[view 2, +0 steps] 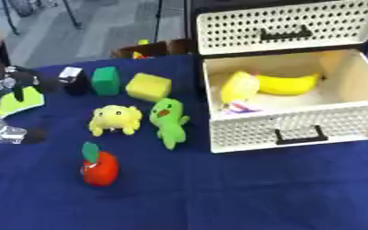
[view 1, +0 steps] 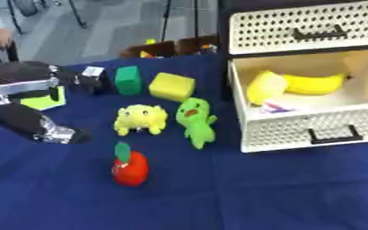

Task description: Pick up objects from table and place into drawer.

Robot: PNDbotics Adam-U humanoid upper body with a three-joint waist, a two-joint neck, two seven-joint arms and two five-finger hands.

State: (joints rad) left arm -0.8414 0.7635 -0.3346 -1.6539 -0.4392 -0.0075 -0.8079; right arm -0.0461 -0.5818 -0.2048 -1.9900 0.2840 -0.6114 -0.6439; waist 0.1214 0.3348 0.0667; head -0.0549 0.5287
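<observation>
While the red apple toy (view 1: pixel 130 168) is sitting nearest me, left of the open drawer (view 1: pixel 313 130) with the green plush (view 1: pixel 195 121) and yellow plush (view 1: pixel 140 119) just beyond it, I'm judging the green one the easiest next pick. My left hand (view 1: pixel 50 130) is hovering farther left, apparently holding nothing, with its fingers spread wide. I'm planning a top-down approach, clearing the drawer's front wall before release beside the bananas (view 1: pixel 297 83).

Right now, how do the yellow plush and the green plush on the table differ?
The yellow plush is round and squat, sitting on short legs; the green plush is long and narrow, lying stretched toward the table's near edge. The green plush lies nearer the open drawer. Both are soft toys, side by side, outside the drawer.
</observation>
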